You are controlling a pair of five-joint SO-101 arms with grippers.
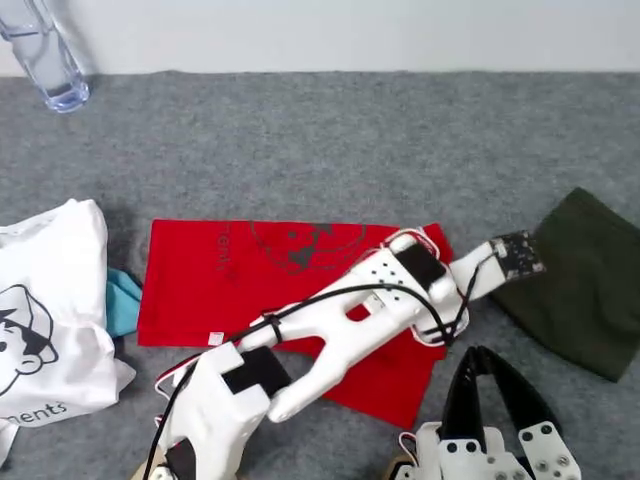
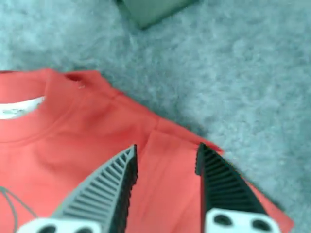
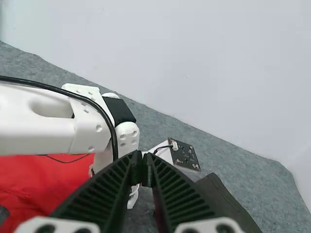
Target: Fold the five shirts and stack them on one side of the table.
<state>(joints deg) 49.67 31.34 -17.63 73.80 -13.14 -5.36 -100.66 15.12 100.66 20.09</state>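
A red shirt (image 1: 220,280) lies folded in half lengthwise in the middle of the grey table, print side up. My left arm (image 1: 380,295) stretches across it from the near left. In the left wrist view my left gripper (image 2: 167,150) hangs open just above the red shirt (image 2: 73,136), near its collar and shoulder edge, with nothing between its fingers. A folded dark green shirt (image 1: 580,285) lies at the right. At the left lies a white printed shirt (image 1: 50,320) with a light blue shirt (image 1: 122,300) peeking from under it. My right gripper (image 1: 480,352) is shut and empty at the near right.
A clear plastic bottle (image 1: 45,55) stands at the far left corner. Bare grey felt (image 1: 350,140) covers the far half of the table. A white wall (image 3: 194,58) rises behind the table's far edge.
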